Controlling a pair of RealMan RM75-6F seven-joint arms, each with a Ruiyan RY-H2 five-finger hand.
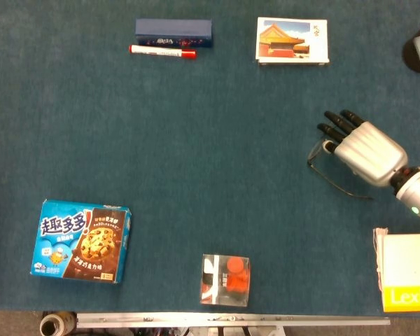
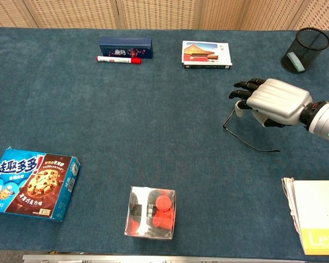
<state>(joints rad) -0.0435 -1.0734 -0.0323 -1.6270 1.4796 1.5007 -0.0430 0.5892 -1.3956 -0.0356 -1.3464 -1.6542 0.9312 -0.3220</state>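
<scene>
My right hand (image 1: 360, 150) (image 2: 274, 101) hangs palm down over a pair of thin wire-framed glasses (image 1: 348, 190) (image 2: 251, 144) on the blue tablecloth at the right. Its dark fingers (image 1: 338, 123) point up-left, stretched out and slightly apart. It covers most of the frame; only one lens rim and a temple arm stick out. The thumb is close to the rim, but I cannot tell whether it touches. Nothing is gripped in the hand. My left hand shows in neither view.
A navy box (image 1: 173, 29) and red marker (image 1: 162, 50) lie at the back, with a picture-card box (image 1: 292, 40) to their right. A mesh cup (image 2: 302, 50) stands far right. At the front lie a cookie box (image 1: 82, 240), a clear box of red pieces (image 1: 226, 279) and a yellow-white book (image 1: 408, 273).
</scene>
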